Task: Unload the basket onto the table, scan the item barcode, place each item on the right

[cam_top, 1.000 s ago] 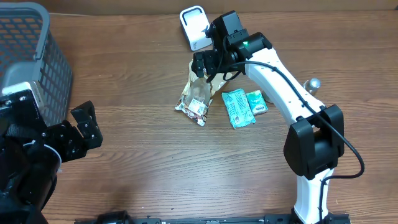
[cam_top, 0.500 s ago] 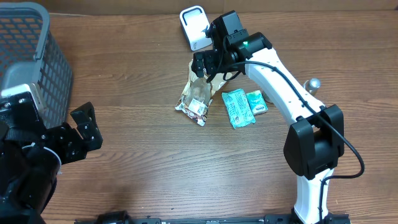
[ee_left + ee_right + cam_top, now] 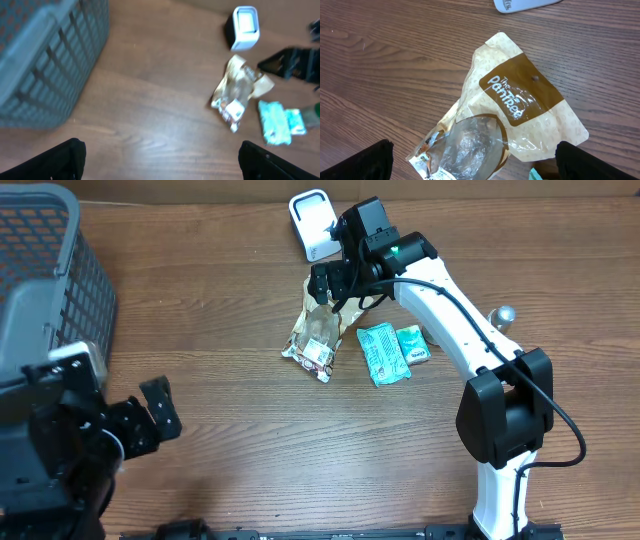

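Overhead: basket (image 3: pixel 50 270), far left, shows its smooth floor. Pouch (image 3: pixel 318 330) lies flat below the scanner (image 3: pixel 312 222), its long axis running scanner-to-near-edge, under the right gripper (image 3: pixel 335 285), jaws apart. Left gripper (image 3: pixel 150 418), jaws apart, has shifted toward the near edge.
Left wrist: pouch lies right of the basket.
Right wrist: pouch's printed end points toward the scanner.
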Available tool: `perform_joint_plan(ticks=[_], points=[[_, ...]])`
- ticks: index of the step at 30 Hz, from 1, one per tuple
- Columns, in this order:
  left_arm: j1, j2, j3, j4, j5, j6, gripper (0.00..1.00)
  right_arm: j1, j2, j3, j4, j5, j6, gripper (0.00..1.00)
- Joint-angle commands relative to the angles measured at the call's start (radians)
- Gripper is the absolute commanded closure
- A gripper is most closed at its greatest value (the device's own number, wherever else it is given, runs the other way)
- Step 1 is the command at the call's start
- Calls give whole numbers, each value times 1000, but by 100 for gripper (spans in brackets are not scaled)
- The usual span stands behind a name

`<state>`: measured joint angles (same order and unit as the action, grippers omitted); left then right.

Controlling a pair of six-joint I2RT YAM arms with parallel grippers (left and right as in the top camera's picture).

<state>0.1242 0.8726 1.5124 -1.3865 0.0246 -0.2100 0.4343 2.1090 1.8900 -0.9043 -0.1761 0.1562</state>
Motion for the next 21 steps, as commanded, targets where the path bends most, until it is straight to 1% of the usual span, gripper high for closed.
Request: perform_joint_plan(ticks=[1, 6, 11, 14, 21], points=[[-8, -51, -100, 41, -14, -14, 1, 2, -5, 8, 6, 6, -3, 0], [-8, -106, -248, 247, 5, -16, 0, 2, -5, 8, 6, 6, -3, 0], [-22, -164, -389, 465, 13, -85, 0, 2, -5, 8, 6, 6, -3, 0], [-46, -203, -478, 622, 13, -118, 0, 2, -5, 8, 6, 6, -3, 0], [-100, -298, -726, 1069, 13, -121, 0, 2, -5, 8, 6, 6, -3, 0]])
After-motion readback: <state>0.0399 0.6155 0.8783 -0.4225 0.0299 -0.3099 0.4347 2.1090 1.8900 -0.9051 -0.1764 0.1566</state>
